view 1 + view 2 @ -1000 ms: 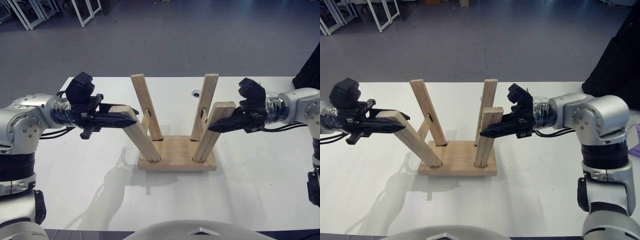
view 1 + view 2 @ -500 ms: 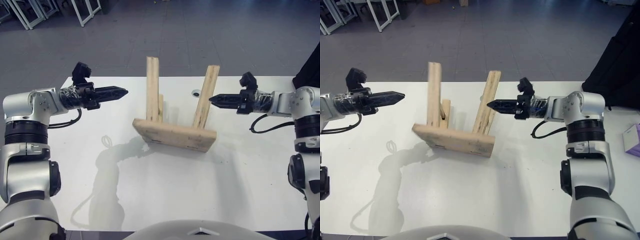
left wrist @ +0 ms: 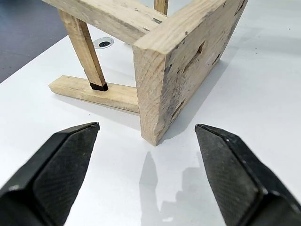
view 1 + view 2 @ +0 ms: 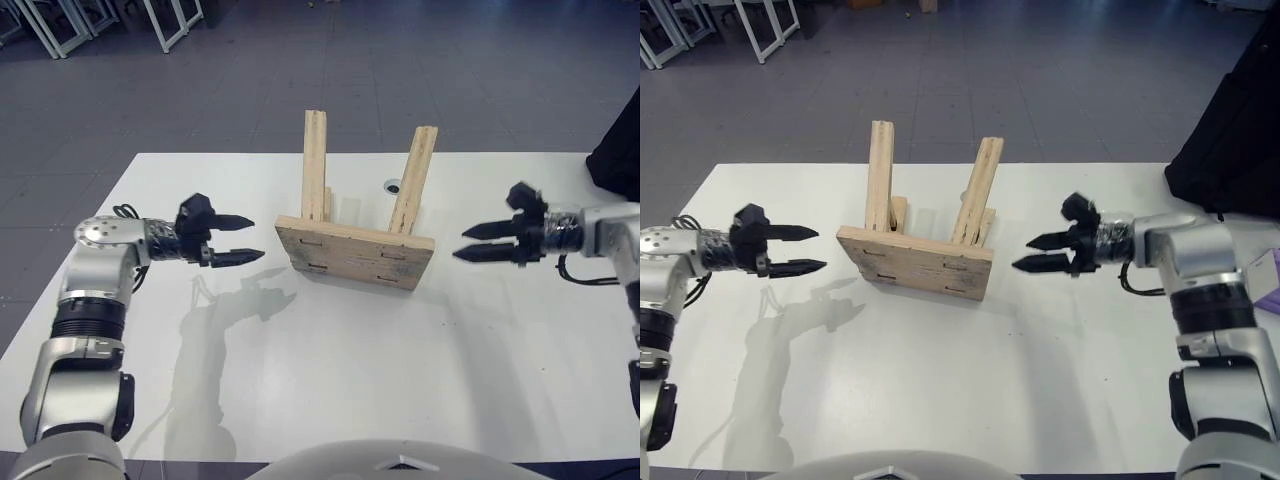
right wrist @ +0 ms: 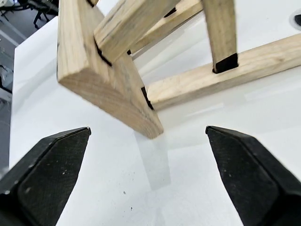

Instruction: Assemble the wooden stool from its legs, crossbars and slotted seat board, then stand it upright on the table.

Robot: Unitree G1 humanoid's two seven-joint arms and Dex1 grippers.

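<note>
Head cameras: your stool (image 4: 355,253) lies on its side mid-table (image 4: 330,390), toward the far edge, seat facing you. Left gripper (image 4: 257,236) and right gripper (image 4: 460,246) flank it, well apart, jaws wide. Left wrist: the seat board (image 3: 183,70) stands on edge beyond spread fingers (image 3: 61,160). Right wrist: a leg (image 5: 225,75) lies flat on the table.

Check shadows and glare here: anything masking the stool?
Left eye view: shadow of the left gripper lies dark on the table, off the stool. Left wrist view: faint reflection under the seat board corner. Right wrist view: same reflection, no glare.
</note>
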